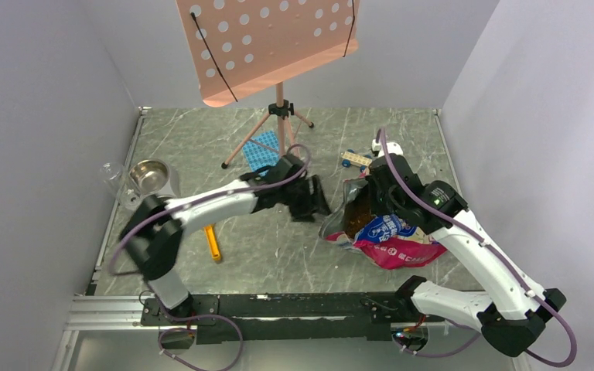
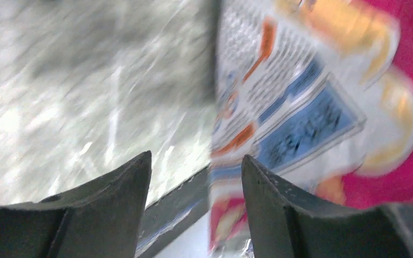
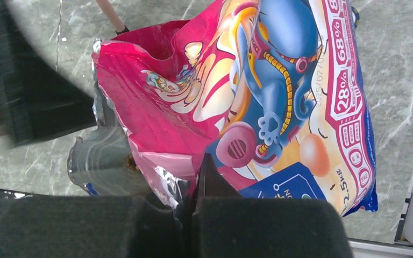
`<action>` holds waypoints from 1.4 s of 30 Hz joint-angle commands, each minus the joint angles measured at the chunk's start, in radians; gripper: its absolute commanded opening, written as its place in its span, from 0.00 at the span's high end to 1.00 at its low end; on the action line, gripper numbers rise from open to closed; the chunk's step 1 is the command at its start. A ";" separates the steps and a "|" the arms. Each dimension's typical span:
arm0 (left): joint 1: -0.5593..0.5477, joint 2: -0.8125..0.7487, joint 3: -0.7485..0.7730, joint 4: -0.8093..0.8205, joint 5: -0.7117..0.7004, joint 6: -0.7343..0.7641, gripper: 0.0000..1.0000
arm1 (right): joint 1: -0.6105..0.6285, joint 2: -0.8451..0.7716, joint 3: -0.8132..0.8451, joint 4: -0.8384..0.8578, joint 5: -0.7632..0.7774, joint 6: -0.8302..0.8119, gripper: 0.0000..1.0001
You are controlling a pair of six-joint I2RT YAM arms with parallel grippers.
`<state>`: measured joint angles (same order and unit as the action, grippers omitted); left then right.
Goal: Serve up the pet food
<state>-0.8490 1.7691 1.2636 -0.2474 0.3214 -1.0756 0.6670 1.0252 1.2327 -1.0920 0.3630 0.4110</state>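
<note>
Overhead: finds the left gripper (image 1: 309, 202) stretched out to mid-table, just left of the open foil bag (image 1: 398, 246); jaw state hard to read from this height. Puts the right gripper (image 1: 370, 193) at the bag's upper rim, pinched onto it. Catches the pet food (image 1: 356, 220) as a dark brown mass inside the bag's gaping, left-facing mouth. Leaves a yellow scoop (image 1: 213, 243) lying flat on the grey marbled table (image 1: 278, 255), well apart from the bag, and a steel bowl (image 1: 149, 176) near the far-left edge, beside a clear cup (image 1: 110, 174). Takes in a pink music stand (image 1: 271, 46) at the back and a toy car (image 1: 353, 160) just beyond the bag. Left wrist, blurred: shows two dark fingers (image 2: 115, 204) standing wide apart, with the bag's printed side filling the right half of the view and bare table the left; cannot tell whether the right-hand finger touches the foil. Right wrist: shows the pads (image 3: 269, 226) pressed tight together on the silver edge of the bag's mouth, with the pink-and-blue print spread out beyond on the table. Glimpses a speck of brown just inside the foil lip, too small to identify.
</note>
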 commanded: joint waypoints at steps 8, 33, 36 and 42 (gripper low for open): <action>0.024 -0.583 -0.306 -0.838 -0.757 0.067 0.21 | -0.011 -0.034 -0.062 0.122 -0.112 -0.002 1.00; 0.391 -0.527 -0.606 -0.393 -0.588 0.175 0.65 | -0.011 -0.037 -0.059 0.116 -0.119 -0.017 1.00; 0.412 -0.489 -0.606 -0.349 -0.519 0.223 0.91 | -0.011 -0.034 -0.057 0.121 -0.115 -0.027 1.00; 0.408 -0.510 -0.643 -0.151 -0.239 0.379 1.00 | -0.011 -0.025 -0.044 0.127 -0.113 -0.024 1.00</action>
<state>-0.4366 1.2835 0.6624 -0.6086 -0.1654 -0.8177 0.6624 0.9901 1.1660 -1.0332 0.2600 0.3912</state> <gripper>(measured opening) 0.014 0.009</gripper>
